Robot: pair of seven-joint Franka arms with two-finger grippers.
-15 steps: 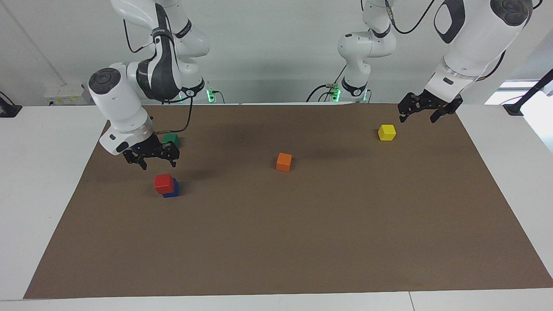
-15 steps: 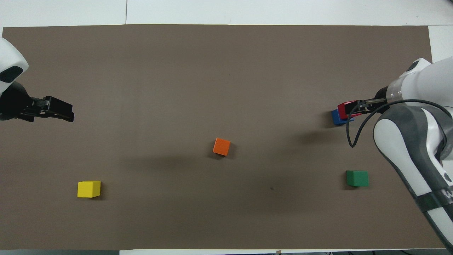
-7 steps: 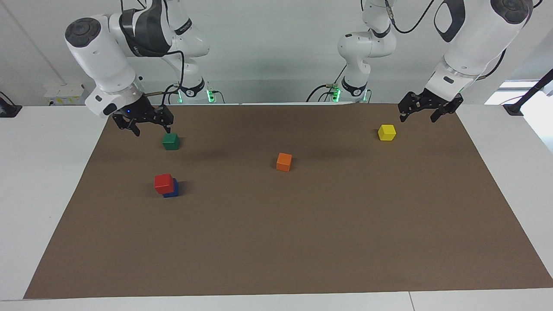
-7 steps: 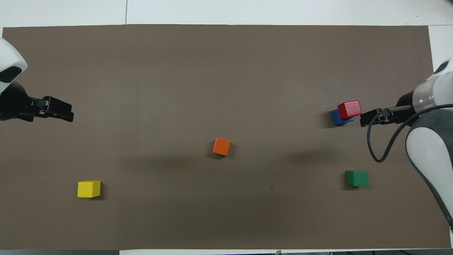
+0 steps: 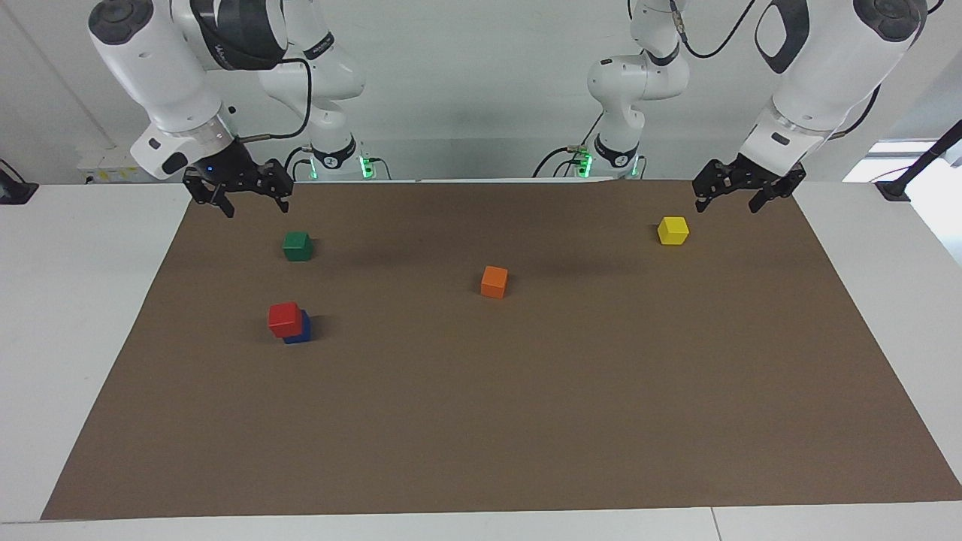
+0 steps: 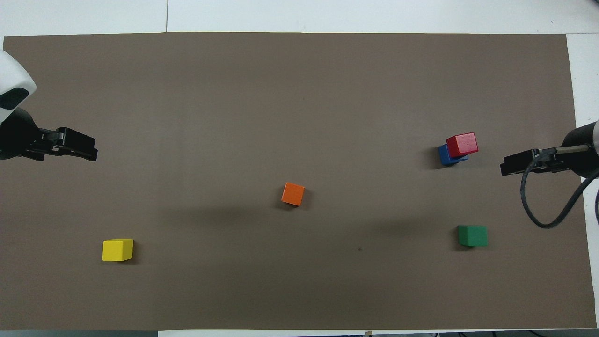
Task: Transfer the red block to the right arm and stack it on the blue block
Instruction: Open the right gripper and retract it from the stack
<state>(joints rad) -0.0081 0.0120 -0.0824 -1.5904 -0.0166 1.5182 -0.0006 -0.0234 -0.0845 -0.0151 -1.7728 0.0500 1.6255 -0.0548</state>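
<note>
You will find the red block [image 5: 285, 318] resting on the blue block [image 5: 300, 330], near the right arm's end of the desk [image 5: 526, 421] and about midway between the desk's robot-side edge and the edge away from the robots. The stack is not square. In the overhead view the red block [image 6: 462, 143] overhangs the blue block [image 6: 448, 155] toward the right arm's end of the desk, leaving a strip of blue uncovered.

Hazards from this state:
- Toppling — judged the main risk. The offset leaves the red block only partly supported, so a knock to the desk or a low pass by an arm could tip it off.
- Snagging. The cable looped at the right arm's wrist hangs over the right arm's end of the desk, and a sweep across the stack could catch it.

Orientation: the red block is a cube, so it has no long axis. It sits upright with its top face level, and it is turned slightly relative to the desk edges.

The right pincer [image 5: 239, 192] is raised over the right arm's end of the desk, fingers spread and holding nothing, well apart from the stack. The left pincer [image 5: 740, 191] waits over the left arm's end of the desk, also spread and holding nothing. Neither touches a block — the stacking step appears complete.
</note>
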